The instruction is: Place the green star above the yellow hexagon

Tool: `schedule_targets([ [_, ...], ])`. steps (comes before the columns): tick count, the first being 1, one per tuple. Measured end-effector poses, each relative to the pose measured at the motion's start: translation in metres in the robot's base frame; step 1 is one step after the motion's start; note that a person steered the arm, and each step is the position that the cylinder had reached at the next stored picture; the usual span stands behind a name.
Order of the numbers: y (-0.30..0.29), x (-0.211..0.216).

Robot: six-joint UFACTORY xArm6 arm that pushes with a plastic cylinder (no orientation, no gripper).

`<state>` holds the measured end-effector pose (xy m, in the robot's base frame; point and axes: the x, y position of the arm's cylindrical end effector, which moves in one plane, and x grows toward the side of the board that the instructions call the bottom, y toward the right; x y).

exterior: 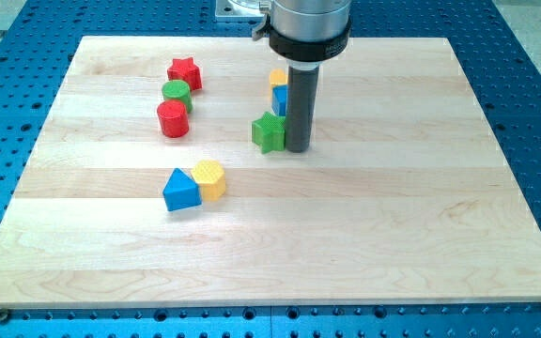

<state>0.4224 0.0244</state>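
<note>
**Eight blocks on the board, tip hard against the green star**

Eight blocks in all, none yet where the task wants it. Green star (269, 131) just above frame centre, touching my tip (297, 148) on its right side. Yellow hexagon (210, 178) lower and to the left of centre, pressed against a blue triangle (180, 191) on its left.

No jaws to speak of: only a plain rod, nothing gripped, pushing by contact alone. Tip on the star's right flank, probably so placed for a shove toward the frame's left, where the hexagon sits.

Behind the rod, a yellow block (278, 78) over a blue block (281, 99), both partly hidden, shapes unclear. Upper left of centre, a tight cluster: red star (185, 72), green cylinder (177, 92), red cylinder (173, 119).

Judging by the layout, target spot directly above the hexagon, below the red cylinder. Star already roughly at that height, so mostly a leftward slide left to do. Likely hazards: star rotating off the round rod, or drifting up into the red cylinder. Pair behind the rod well out of the path.
</note>
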Motion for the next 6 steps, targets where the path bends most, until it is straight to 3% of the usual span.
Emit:
schedule_targets([
  [1,-0.043,-0.005],
  [3,-0.046,-0.008],
  [4,-0.049,-0.046],
  [5,-0.066,-0.055],
  [6,-0.071,-0.037],
])
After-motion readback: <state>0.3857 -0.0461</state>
